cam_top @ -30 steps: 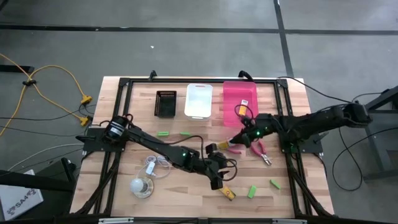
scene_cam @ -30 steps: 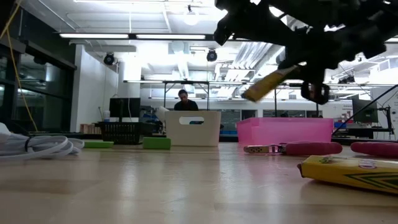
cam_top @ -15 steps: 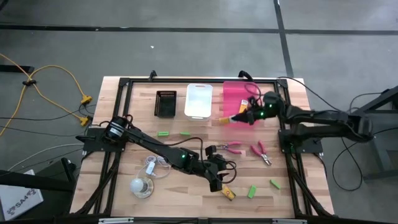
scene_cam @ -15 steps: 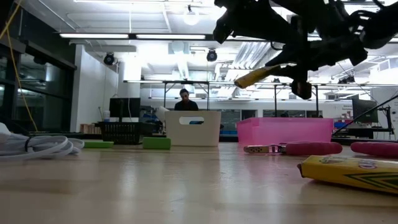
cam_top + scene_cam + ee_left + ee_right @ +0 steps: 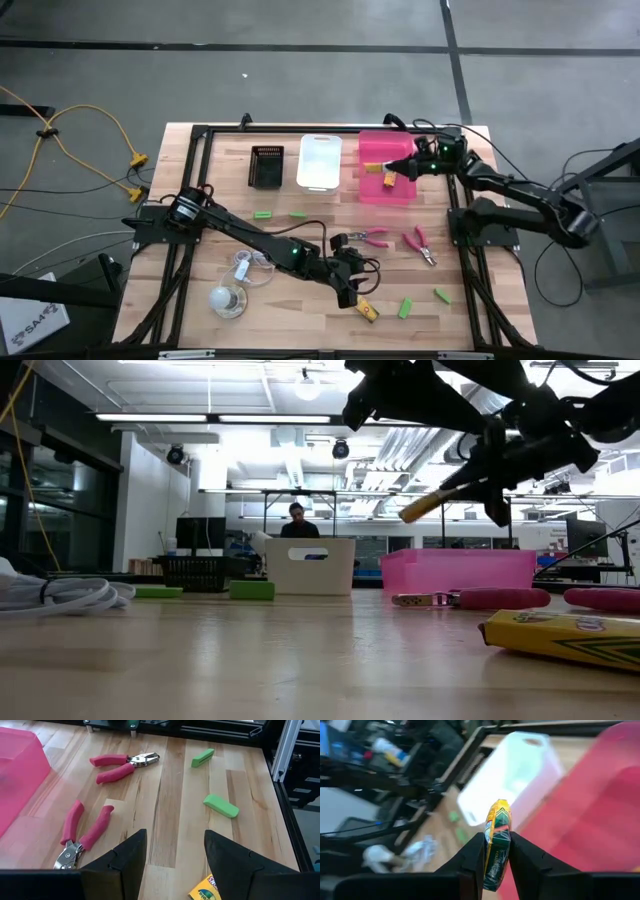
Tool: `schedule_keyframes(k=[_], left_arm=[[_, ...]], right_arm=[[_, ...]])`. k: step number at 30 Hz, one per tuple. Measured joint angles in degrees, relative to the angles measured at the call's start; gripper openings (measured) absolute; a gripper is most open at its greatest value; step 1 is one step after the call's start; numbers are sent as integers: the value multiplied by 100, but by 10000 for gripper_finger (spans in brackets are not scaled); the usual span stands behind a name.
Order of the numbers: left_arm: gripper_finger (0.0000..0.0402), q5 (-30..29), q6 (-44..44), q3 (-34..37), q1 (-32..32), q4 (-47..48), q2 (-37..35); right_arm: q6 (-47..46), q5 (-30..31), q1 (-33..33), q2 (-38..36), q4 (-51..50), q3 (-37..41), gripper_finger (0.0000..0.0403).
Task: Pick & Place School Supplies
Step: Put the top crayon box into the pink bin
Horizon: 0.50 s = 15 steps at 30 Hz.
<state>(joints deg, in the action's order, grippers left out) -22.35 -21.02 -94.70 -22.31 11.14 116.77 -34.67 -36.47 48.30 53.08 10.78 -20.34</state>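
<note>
- Yellow packets, three counted: one clamped edge-on in the right gripper (image 5: 496, 851), held in the air over the pink bin (image 5: 372, 190); a second packet (image 5: 389, 167) lying inside that bin; a third packet (image 5: 368, 312) flat on the table near the front, just beside the left gripper (image 5: 350, 290).
- Pink-handled tools, two: one pink-handled tool (image 5: 375, 237) and another (image 5: 420, 244), both lying on the wood between the arms, apart from each other.
- Green pieces, four: green piece (image 5: 262, 214) and one (image 5: 299, 214) in front of the containers, one (image 5: 405, 307) and one (image 5: 441, 295) near the front right.
- Containers, three in a row at the back: black basket (image 5: 266, 166), white bin (image 5: 319, 161), pink bin. White bin looks bare inside; black basket contents too dark to tell.
- Left gripper well above the table, fingers (image 5: 122, 862) apart, nothing between them; third packet pokes out just past them.
- Off-task: coiled white cord (image 5: 252, 266) and pale round disc (image 5: 226, 299) at front left.
- Held packet (image 5: 440, 500) is tilted in the low view; most of the right gripper is in view there.
- Third packet cut off at the edge of the left wrist view.
- A person (image 5: 295, 520) in the room far behind the table, partly hidden by the white bin.
</note>
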Motion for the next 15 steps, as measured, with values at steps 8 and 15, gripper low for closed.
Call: schedule_keyframes(k=[8,15], left_arm=[[192,2,2,0,4,-2,0],[192,2,2,2,4,-2,0]], right_arm=[[1030,765,359,4,-626,0,70],[1556,1250,358,4,-1298,0,70]])
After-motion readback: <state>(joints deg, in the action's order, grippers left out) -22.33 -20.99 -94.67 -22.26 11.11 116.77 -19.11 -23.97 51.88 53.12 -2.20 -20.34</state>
